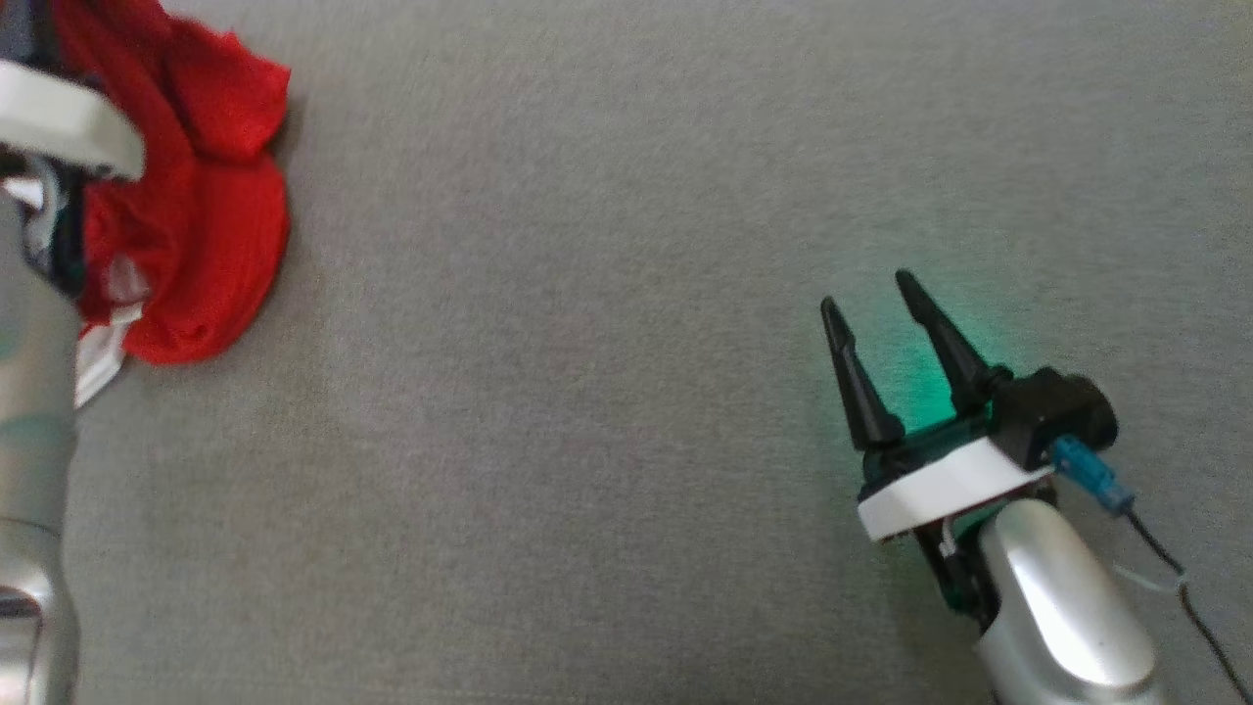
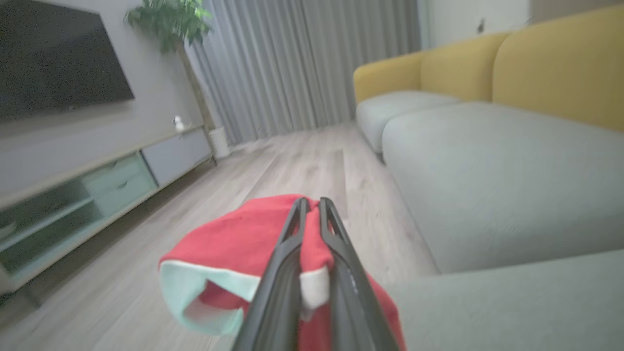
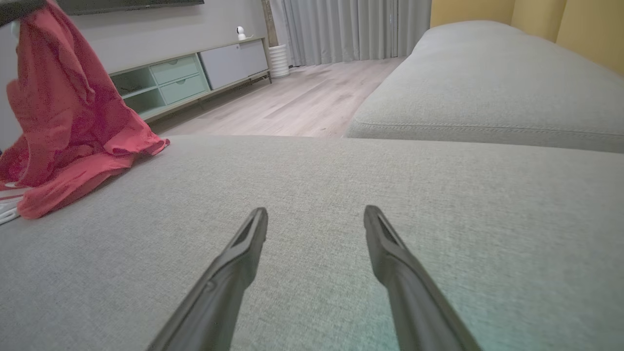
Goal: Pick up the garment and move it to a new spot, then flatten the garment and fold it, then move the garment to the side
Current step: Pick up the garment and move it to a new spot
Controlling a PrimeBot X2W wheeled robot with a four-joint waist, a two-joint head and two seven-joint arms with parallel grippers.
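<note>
A: Where do we have the garment (image 1: 206, 225)?

B: At the far left of the grey seat cushion (image 1: 626, 411), close to its edge. In the right wrist view its upper part hangs drawn up while the lower folds rest bunched on the cushion.

A: And our jaws?

B: Our left gripper (image 2: 313, 201) has its jaws pinched together on a fold of red cloth, with a bit of the white trim (image 2: 314, 287) caught between them. Our right gripper (image 1: 866, 291) stands with jaws apart, holding nothing, well away from the garment over bare cushion.

A: How do we expect it to handle?

B: Light, thin and limp, we judge. It drapes and creases freely, so it will likely sag from any single pinch and drag along the upholstery rather than slide flat. Nothing fragile, but a thin fold could slip out.

A: So where do we take hold?

B: At a hem or the trimmed edge, where the cloth is doubled. A second grip along the same edge would spread it.
</note>
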